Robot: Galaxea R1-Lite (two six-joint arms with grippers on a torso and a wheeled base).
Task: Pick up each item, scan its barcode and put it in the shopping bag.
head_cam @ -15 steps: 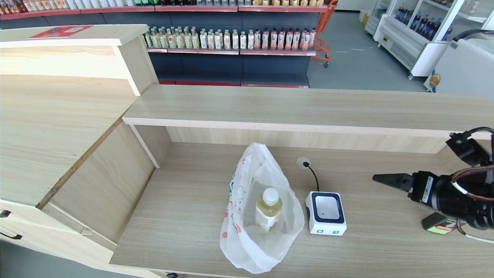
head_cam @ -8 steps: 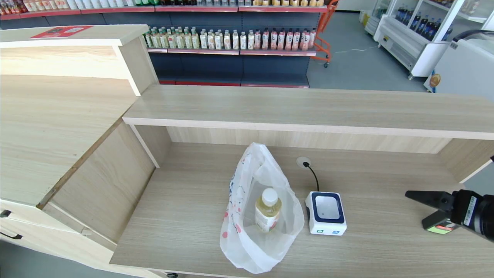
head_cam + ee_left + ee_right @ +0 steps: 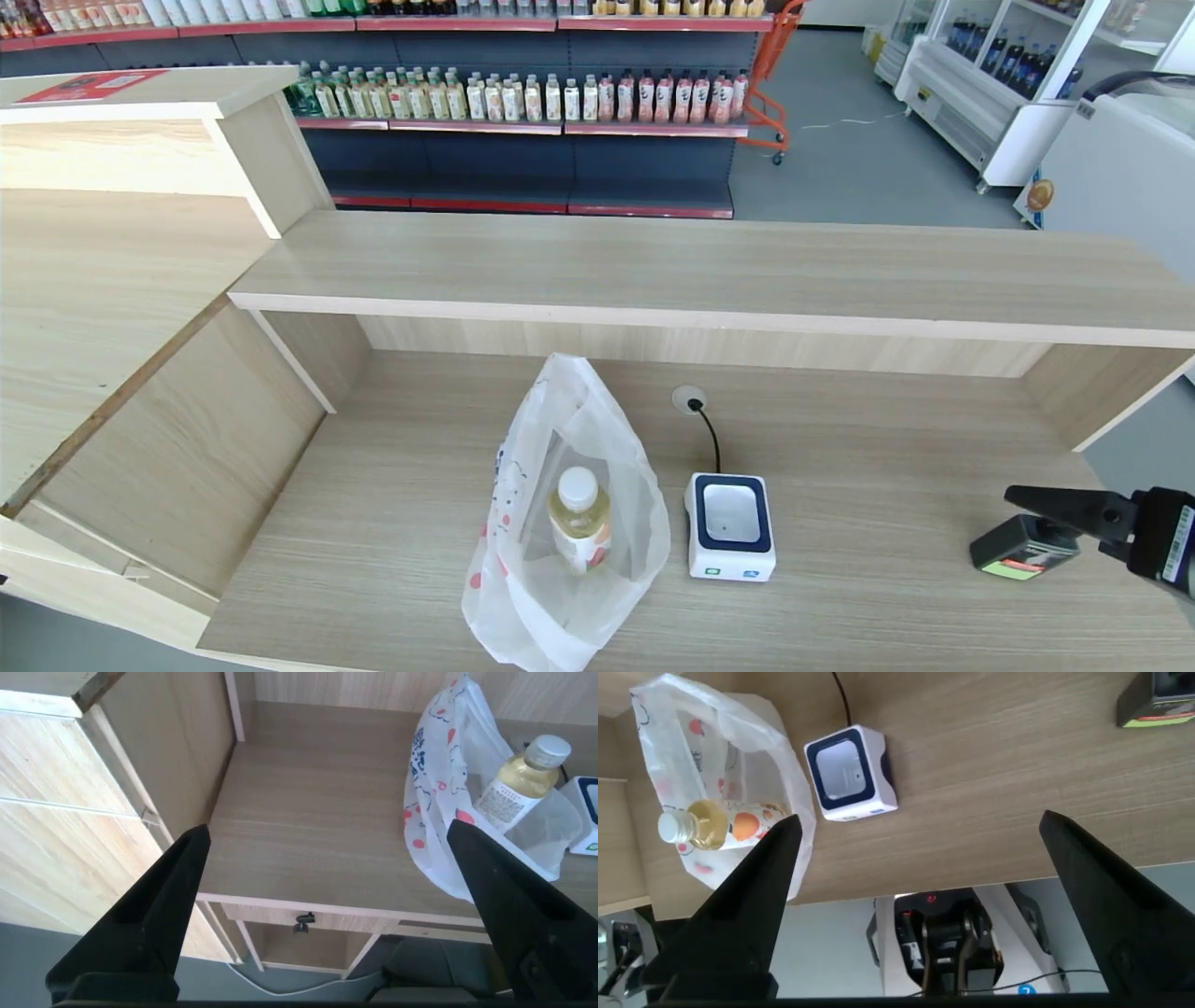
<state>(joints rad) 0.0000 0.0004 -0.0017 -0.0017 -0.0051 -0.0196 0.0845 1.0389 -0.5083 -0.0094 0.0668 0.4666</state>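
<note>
Caller: Bottle point(image 3: 579, 516) sitting inside the shopping bag point(image 3: 523, 597), cap showing through the open mouth. Scanner point(image 3: 730, 525) just beside the bag on the table point(image 3: 887, 616).

Spotter: One item out: a small dark box point(image 3: 1020, 553) with a green and red label, lying flat far over on the right, well apart from the scanner.

Caller: Right gripper point(image 3: 920, 819) hangs near that box, jaws spread wide, nothing between them. Left gripper point(image 3: 327, 829) hovers off the table's front on the left side, jaws spread too, empty.

Spotter: I'd call this the run-up to picking the box. Trouble spots?

Caller: Box is low and flat. Come in shallow and a jaw tip shoves it instead of straddling it. It looks not far from the table's right end, so it could slide off.

Spotter: I can't tell which face carries the barcode. Wrong face to the scanner window, no read.

Caller: Then the bag. It's thin plastic, and the mouth stands on its own creases. Clip the rim with the box and it folds shut, or the bottle tips.

Spotter: Scanner cable point(image 3: 709, 439) runs behind too. A low sweep could snag it.
</note>
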